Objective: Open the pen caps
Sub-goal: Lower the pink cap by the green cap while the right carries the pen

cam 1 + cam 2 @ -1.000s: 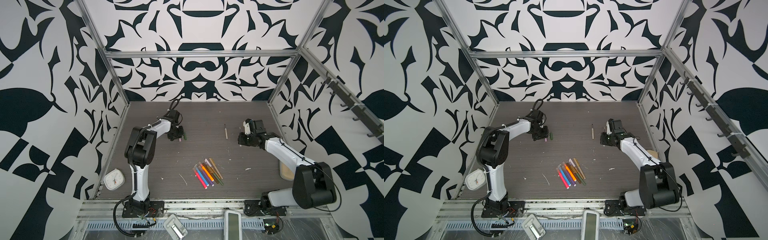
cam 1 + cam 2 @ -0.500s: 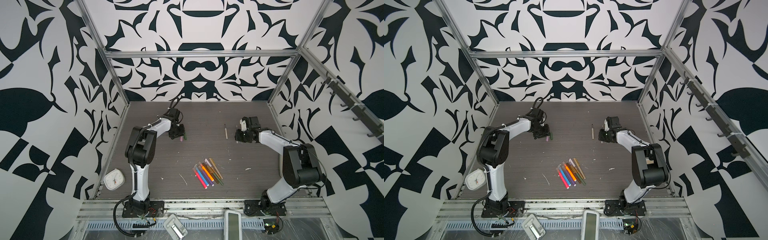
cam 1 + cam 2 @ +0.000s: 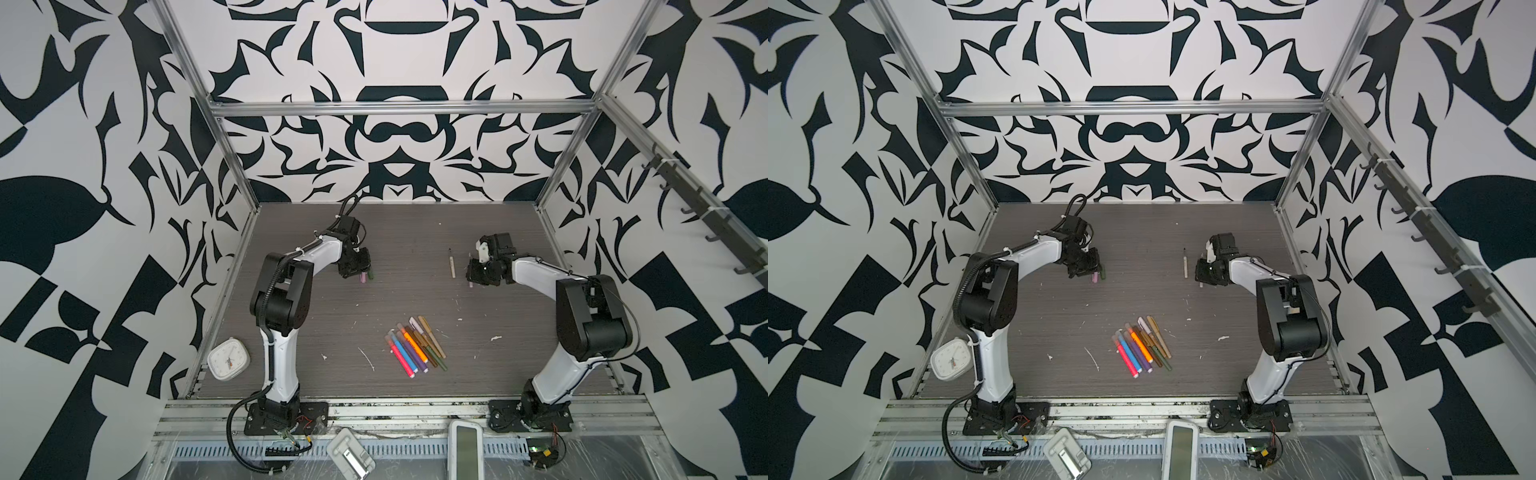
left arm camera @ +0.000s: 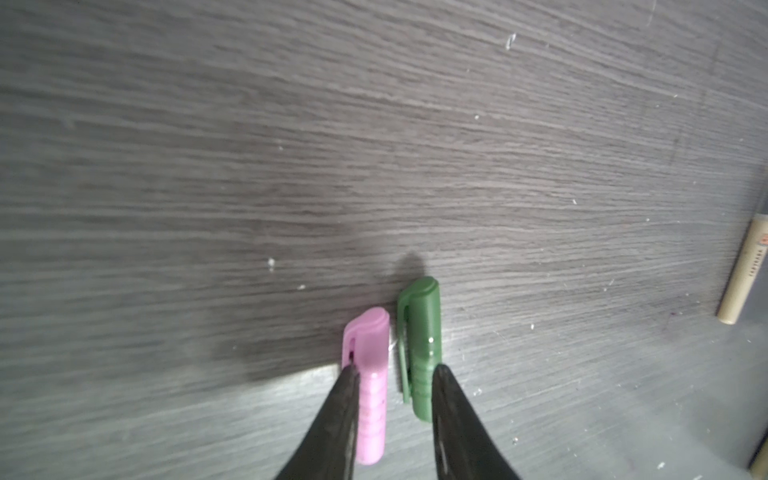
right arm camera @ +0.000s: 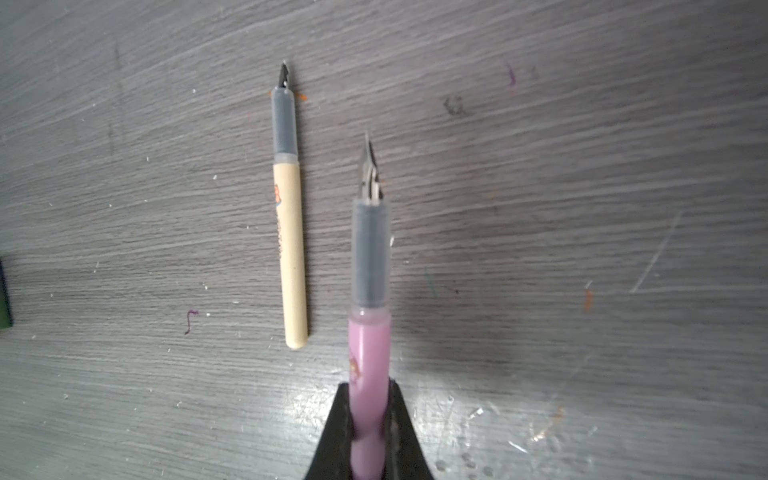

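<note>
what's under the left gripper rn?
Two loose caps lie side by side on the table beneath the open left gripper: a pink cap and a green cap. The gripper hides one edge of each. Nothing shows what is inside them.

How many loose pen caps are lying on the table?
2: a pink cap and a green cap, side by side at the left gripper; others may be hidden.

Looking into a robotics lab cell, seeing black-and-white patterned panels [image 3: 399, 54] on aluminium framing [image 3: 399, 109] enclosing a grey tabletop [image 3: 415, 232] and arm bases [image 3: 284, 417] bolted along the near rail [image 3: 395, 415].
</note>
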{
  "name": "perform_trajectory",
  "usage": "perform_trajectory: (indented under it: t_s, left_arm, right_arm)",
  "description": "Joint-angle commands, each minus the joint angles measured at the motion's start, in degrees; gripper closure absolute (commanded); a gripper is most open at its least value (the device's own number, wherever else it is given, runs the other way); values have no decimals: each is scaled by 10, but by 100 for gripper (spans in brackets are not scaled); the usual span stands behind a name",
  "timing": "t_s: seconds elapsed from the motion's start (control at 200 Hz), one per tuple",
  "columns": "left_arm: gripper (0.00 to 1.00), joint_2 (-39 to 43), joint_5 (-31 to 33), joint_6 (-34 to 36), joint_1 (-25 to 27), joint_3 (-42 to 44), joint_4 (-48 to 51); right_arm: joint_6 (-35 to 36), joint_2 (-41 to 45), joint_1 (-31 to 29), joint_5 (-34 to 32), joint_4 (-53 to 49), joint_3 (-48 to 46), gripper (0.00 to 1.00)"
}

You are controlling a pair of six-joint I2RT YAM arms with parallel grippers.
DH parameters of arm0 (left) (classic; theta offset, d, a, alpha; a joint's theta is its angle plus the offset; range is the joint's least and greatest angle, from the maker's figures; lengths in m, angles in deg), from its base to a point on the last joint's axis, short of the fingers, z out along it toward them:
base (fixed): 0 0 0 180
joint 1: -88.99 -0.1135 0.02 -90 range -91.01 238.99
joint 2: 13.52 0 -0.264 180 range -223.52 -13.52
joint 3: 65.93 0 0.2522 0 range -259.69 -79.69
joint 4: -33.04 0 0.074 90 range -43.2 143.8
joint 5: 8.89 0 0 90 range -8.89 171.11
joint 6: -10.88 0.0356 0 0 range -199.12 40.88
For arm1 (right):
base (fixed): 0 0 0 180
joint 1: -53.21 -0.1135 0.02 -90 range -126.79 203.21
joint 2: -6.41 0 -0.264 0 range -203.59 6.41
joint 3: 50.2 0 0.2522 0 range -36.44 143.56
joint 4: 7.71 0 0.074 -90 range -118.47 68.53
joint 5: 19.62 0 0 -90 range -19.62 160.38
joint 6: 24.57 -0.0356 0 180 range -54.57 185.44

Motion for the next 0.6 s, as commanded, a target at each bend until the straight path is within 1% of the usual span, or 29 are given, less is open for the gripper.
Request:
perform_trajectory:
  t_s: [0.0,0.595]
  left_arm:
    - [67,-12,-11,-11,1,-12,14]
    - [67,-23,-16,-25,2,-24,6]
  right_arm:
    - [4,11,4,7,5,21,100]
    - [3,16,6,12,5,18,100]
